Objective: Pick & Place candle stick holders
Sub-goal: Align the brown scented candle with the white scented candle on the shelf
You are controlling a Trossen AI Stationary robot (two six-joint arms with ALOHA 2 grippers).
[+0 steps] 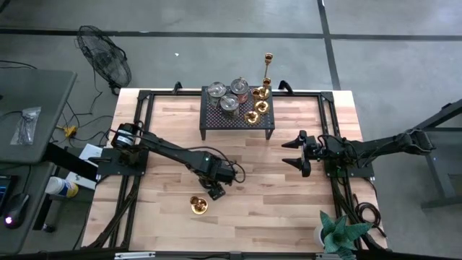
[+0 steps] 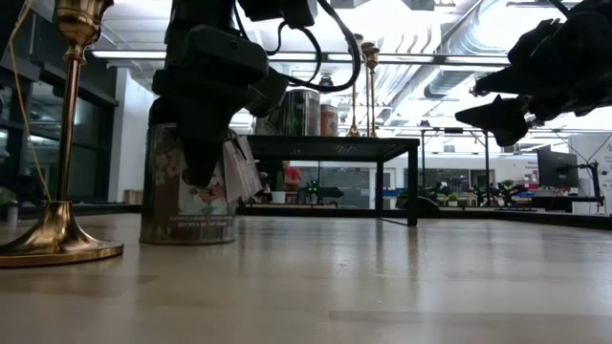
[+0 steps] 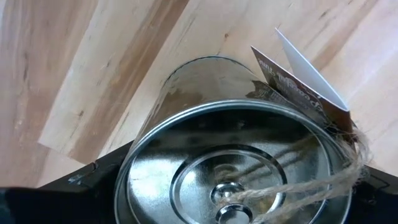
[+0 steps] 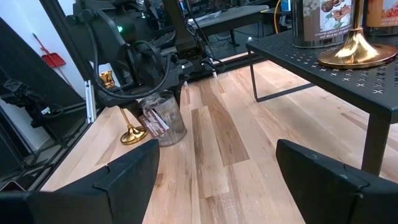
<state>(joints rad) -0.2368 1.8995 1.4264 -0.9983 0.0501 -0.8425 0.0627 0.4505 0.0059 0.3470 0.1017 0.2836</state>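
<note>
A squat silvery cup point(image 3: 230, 168) with a paper tag point(image 3: 298, 81) on twine stands upright on the table point(image 1: 274, 180), near its front left. My left gripper point(image 1: 215, 189) points straight down over the cup, open, with one finger point(image 3: 81, 183) on each side of the rim. A brass candlestick point(image 1: 198, 206) stands on its round base point(image 2: 57, 250) just beside the cup. My right gripper point(image 1: 294, 153) waits open and level at the table's right, holding nothing. My left gripper comes at the silvery cup from above, fingers straddling its rim point(image 3: 134, 162). Whether the fingers touch the wall I cannot tell. The cup stands upright on the table.
The black perforated stand point(image 1: 216, 121) at the far middle carries three silvery cups point(image 1: 229, 101) and brass candlesticks point(image 1: 258, 108), one of them tall point(image 1: 268, 68). A green potted plant point(image 1: 339, 235) sits at the near right corner. Bare wood lies between the stand and both grippers.
</note>
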